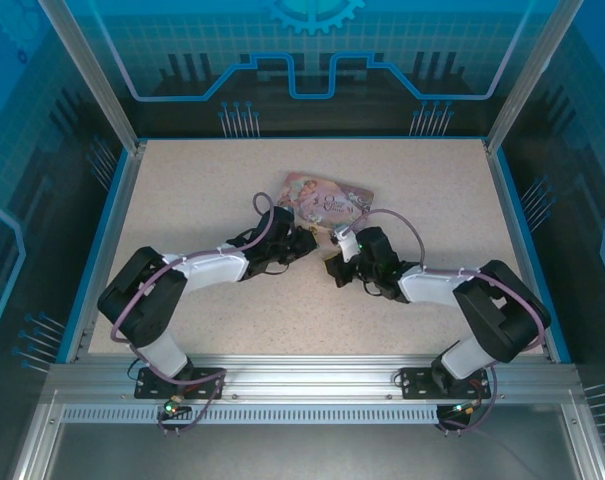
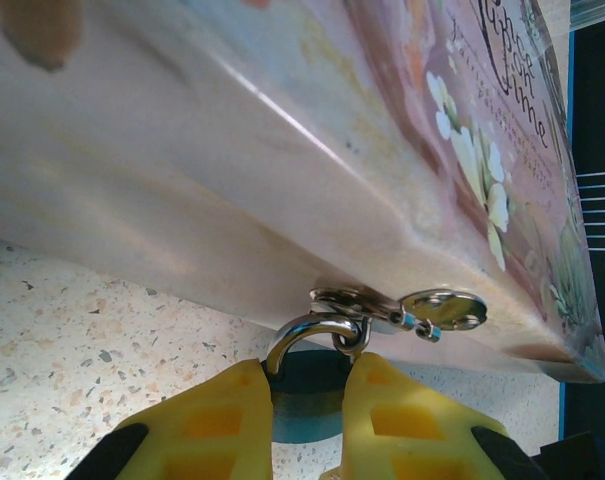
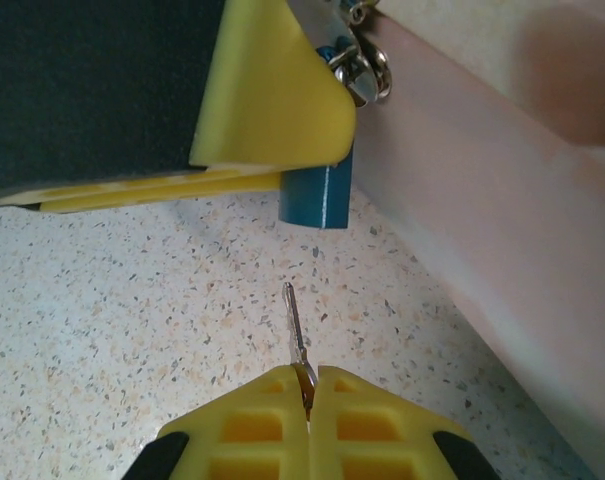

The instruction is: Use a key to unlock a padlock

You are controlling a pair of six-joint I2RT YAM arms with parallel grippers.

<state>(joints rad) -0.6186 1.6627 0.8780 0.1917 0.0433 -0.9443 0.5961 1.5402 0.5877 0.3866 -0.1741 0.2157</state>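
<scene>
Reaching inward, left fingers clamp padlock by tin; opposite, right fingers pinch key near padlock.

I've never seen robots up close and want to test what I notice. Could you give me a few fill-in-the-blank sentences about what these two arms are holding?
1. The left gripper is shut on the ____ padlock.
2. The padlock hangs from a metal clasp on the side of the ____ tin.
3. The right gripper pinches the key, whose tip points toward the ____ without reaching it.

Missing words: blue; pink; padlock.
</scene>
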